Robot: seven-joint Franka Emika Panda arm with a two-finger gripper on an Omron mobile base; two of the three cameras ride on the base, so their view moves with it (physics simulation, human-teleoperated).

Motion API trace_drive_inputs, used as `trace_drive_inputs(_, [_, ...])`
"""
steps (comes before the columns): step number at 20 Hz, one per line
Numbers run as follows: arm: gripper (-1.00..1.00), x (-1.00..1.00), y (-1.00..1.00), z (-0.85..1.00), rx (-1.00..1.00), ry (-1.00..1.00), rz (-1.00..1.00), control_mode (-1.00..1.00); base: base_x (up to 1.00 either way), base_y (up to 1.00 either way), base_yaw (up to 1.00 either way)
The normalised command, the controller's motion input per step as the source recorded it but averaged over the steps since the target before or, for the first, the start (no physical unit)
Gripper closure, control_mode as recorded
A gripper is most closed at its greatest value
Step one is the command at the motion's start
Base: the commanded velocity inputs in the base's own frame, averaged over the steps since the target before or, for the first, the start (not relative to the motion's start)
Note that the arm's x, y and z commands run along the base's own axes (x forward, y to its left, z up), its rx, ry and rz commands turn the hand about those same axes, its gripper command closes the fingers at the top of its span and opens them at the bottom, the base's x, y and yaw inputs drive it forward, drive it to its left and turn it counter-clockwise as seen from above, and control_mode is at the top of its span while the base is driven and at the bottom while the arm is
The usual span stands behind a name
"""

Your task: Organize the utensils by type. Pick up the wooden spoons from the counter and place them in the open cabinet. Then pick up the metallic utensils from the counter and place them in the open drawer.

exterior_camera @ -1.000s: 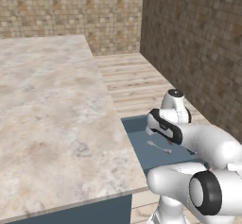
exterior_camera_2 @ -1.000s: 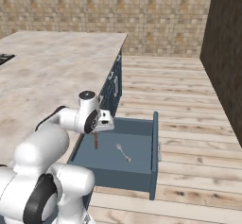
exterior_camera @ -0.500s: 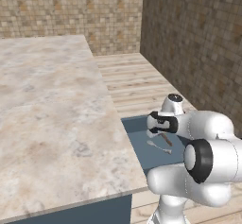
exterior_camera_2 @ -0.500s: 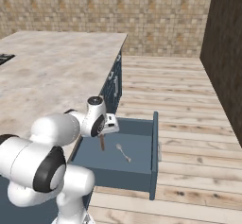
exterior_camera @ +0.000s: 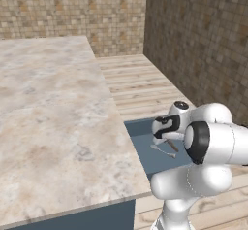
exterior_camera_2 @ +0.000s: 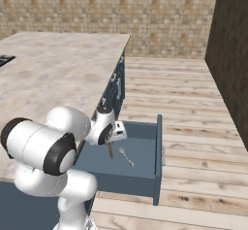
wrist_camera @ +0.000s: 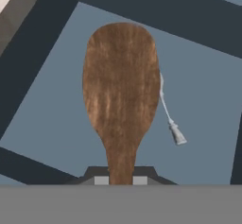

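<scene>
My gripper [exterior_camera_2: 112, 138] hangs over the open drawer [exterior_camera_2: 158, 162], shut on the handle of the short dark reddish-brown spoon [wrist_camera: 121, 86]. That spoon [exterior_camera_2: 110, 150] is held roughly level just above the drawer's flat blue bottom [wrist_camera: 52, 105]. The slim silver metal spoon [wrist_camera: 169, 116] lies on the bottom right beside it, also seen as the silver spoon [exterior_camera_2: 127, 157] and the silver spoon [exterior_camera: 162, 150]. In the left base view the gripper [exterior_camera: 167, 138] sits beyond the counter's edge. The open cabinet is out of view.
The marble counter [exterior_camera: 53, 112] stretches to the left of the drawer. Closed drawer fronts with silver handles [exterior_camera_2: 115, 86] run along the counter's side. Wooden floor [exterior_camera_2: 193, 107] lies past the drawer, with a dark wall [exterior_camera_2: 235, 54] to the right.
The hand has sunk a little toward the drawer with the brown spoon still held, and the arm's elbow has swung around. The silver spoon has not moved.
</scene>
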Motion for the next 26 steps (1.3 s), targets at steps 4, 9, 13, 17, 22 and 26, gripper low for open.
trace_drive_inputs(4, [1.00,0.12,0.00,-0.35,0.00,0.00,0.01,-1.00,0.00,0.00,0.00])
trace_drive_inputs(9, [1.00,0.06,-0.04,-0.23,0.00,0.00,0.00,-1.00,0.00,0.00,0.00])
trace_drive_inputs(13, [1.00,0.08,0.00,-0.29,0.00,0.00,0.00,-1.00,0.00,0.00,0.00])
trace_drive_inputs(17, [1.00,0.12,0.00,-0.25,0.00,0.00,0.01,-1.00,0.00,0.00,0.00])
trace_drive_inputs(22, [1.00,0.20,-0.06,-0.15,0.00,0.00,0.02,-1.00,0.00,0.00,0.00])
trace_drive_inputs(26, [1.00,0.27,-0.09,-0.17,0.00,0.00,0.02,-1.00,0.00,0.00,0.00])
